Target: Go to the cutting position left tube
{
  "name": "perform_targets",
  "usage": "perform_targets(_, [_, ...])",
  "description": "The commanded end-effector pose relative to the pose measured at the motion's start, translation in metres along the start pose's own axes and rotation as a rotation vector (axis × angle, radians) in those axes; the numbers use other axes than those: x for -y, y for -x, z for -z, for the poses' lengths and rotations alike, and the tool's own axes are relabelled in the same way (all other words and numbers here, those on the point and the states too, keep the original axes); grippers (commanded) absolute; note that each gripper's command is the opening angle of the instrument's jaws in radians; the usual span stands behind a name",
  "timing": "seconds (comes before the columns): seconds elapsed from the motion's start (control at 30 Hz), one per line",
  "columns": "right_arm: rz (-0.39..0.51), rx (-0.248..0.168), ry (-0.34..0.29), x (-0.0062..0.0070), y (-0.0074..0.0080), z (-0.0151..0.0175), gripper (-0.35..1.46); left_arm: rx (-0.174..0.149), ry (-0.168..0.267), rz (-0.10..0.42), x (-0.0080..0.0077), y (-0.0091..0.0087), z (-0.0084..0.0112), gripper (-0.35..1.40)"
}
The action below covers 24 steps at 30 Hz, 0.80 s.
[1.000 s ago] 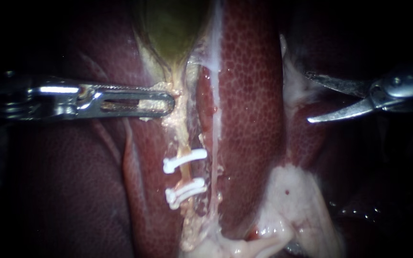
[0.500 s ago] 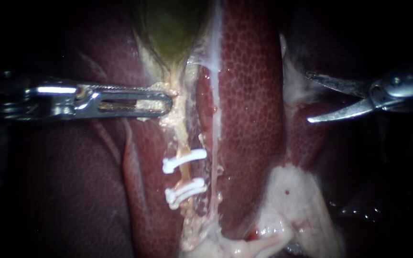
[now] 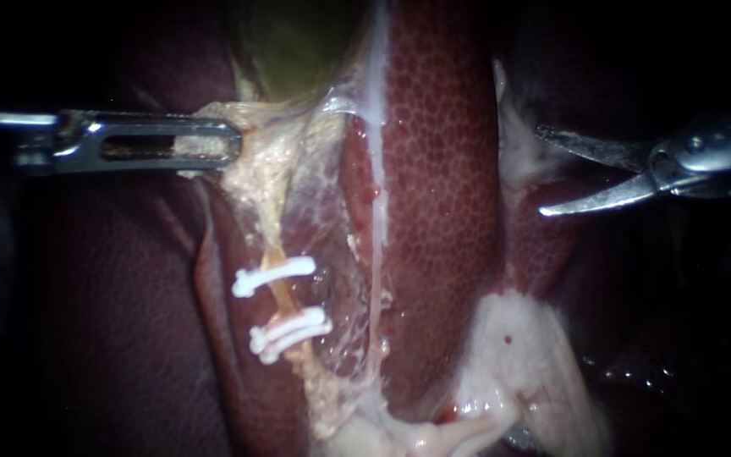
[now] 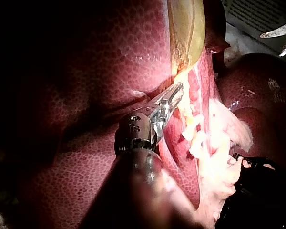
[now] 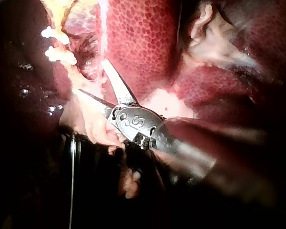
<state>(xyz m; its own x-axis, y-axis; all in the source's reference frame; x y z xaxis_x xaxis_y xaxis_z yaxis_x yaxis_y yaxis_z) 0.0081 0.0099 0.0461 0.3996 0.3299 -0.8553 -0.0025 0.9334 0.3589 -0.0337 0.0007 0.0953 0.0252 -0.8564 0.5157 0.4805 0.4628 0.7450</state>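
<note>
- Two white clips cross the left tube (image 3: 279,296): an upper clip (image 3: 272,276) and a lower clip (image 3: 289,332), which may be doubled. The bare stretch between them is, I judge, where the cut belongs.
- My left instrument (image 3: 213,142) has its hand closed on pale tissue just below the gallbladder (image 3: 298,51). It holds that tissue out to my left, so the tube stands taut beside the liver (image 3: 442,169).
- My right instrument (image 3: 541,171) has its hand wide, with the two blades parted and nothing between them. It is well apart from the tube, on the far side of the liver lobe.
- So the holding looks done, but the approach looks hardly begun — nearly all the travel is left.
- What remains, as I read it, is to carry the open blades across the lobe and set them astride the tube between the clips — touching neither clip.
</note>
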Motion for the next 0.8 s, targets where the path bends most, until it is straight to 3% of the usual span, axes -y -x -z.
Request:
perform_targets(0.03, [0.0,0.0,0.0,0.0,0.0,0.0,1.43,0.01,0.0,-0.002,0.0002,0.0003,0.0002,-0.35])
perform_targets(0.2, [0.0,0.0,0.0,0.0,0.0,-0.0001,1.43,0.025,-0.005,-0.013,0.001,0.001,0.0007,-0.35])
perform_targets(0.5, [0.002,0.0,0.002,0.0002,0.0002,-0.0004,1.43,0.025,-0.005,-0.018,0.0011,0.0011,0.0008,-0.35])
perform_targets(0.67, [0.009,0.021,-0.01,0.0008,0.0012,-0.0022,1.43,0.025,-0.005,-0.018,0.0011,0.0011,0.0008,-0.35])
perform_targets(0.8, [-0.003,0.055,-0.045,0.0016,0.0029,-0.005,1.38,0.026,-0.005,-0.019,0.0011,0.001,0.0008,-0.35])
